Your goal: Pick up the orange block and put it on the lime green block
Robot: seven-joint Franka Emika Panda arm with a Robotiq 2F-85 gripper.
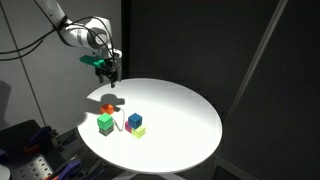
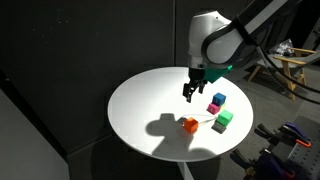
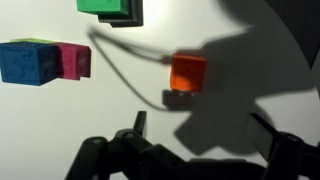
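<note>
While claw (image 3: pixel 200 135) hovers, jaws apart | lime green block (image 3: pixel 105 6) half cropped

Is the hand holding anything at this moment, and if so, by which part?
Nothing is held. The hand is open above the white table; the orange block lies there untouched.

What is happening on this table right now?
A robot arm is working with coloured blocks. Its tool hangs open and empty above the white table, close to the orange block, which lies alone and is not yet grasped. The green block, where it must go, sits apart, with nothing on top.
</note>
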